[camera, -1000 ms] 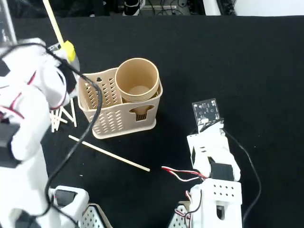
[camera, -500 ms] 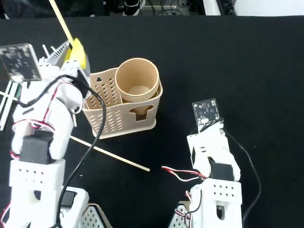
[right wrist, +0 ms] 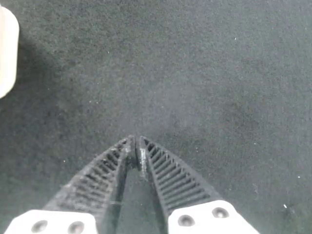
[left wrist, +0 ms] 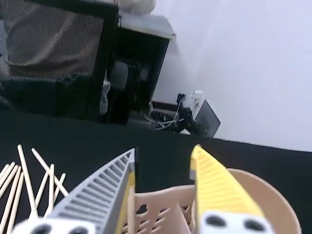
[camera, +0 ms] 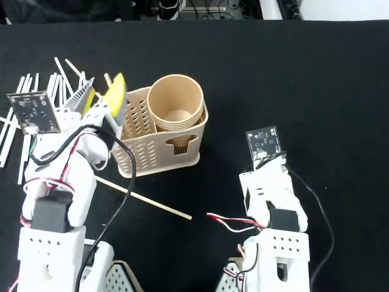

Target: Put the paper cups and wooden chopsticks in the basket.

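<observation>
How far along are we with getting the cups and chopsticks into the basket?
Done: the paper cups sit stacked in the basket. In hand: nothing clearly held; the left claw is open at the basket's rim. Left: one chopstick lying in front of the basket and the loose chopsticks on the table beside that claw.

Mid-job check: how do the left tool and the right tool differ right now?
The left tool is open, fingers well apart; the right tool is shut, tips together. The left tool has one yellow and one grey finger; the right tool's are both grey. The left tool is over the basket beside the paper cups; the right tool faces bare table. Both have ribbed, pointed fingers.
</observation>
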Motion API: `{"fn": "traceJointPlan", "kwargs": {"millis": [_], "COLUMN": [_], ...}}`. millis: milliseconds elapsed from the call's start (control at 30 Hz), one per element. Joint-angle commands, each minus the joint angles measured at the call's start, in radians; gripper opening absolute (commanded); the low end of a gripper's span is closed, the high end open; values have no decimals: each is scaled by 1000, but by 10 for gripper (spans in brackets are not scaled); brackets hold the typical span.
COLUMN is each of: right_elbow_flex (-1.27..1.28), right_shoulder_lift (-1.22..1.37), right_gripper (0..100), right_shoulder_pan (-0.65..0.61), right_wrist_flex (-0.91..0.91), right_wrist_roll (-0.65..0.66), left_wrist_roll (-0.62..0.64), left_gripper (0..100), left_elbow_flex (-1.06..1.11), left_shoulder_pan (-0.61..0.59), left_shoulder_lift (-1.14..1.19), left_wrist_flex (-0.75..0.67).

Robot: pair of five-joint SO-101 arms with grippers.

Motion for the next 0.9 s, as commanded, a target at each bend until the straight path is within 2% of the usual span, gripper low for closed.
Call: {"fn": "traceJointPlan", "kwargs": {"millis": [0, 133, 267, 400, 533, 633, 867], "right_elbow_flex": [2, 2, 2, 2, 2, 2, 2], "right_shoulder_lift": [-12, -12, -12, -12, -12, -12, -12], "right_gripper": [18, 18, 18, 18, 18, 18, 18], "right_shoulder_pan": [8, 9, 9, 9, 9, 9, 9], "right_wrist_flex": [-18, -18, -18, -18, -18, -18, -18], "right_wrist_roll": [8, 8, 8, 8, 8, 8, 8], "left_wrist_roll": [-8, 17, 100, 110, 104, 103, 86], "left_gripper": [202, 202, 205, 206, 207, 207, 207], "left_elbow_flex": [-50, -194, -344, -386, -383, -429, -696], "left_shoulder_pan": [-15, -110, -317, -486, -545, -547, -575], "left_shoulder_lift": [-9, 12, 63, 196, 423, 637, 1157], "left_wrist_flex": [40, 239, 473, 600, 601, 534, 526]}}
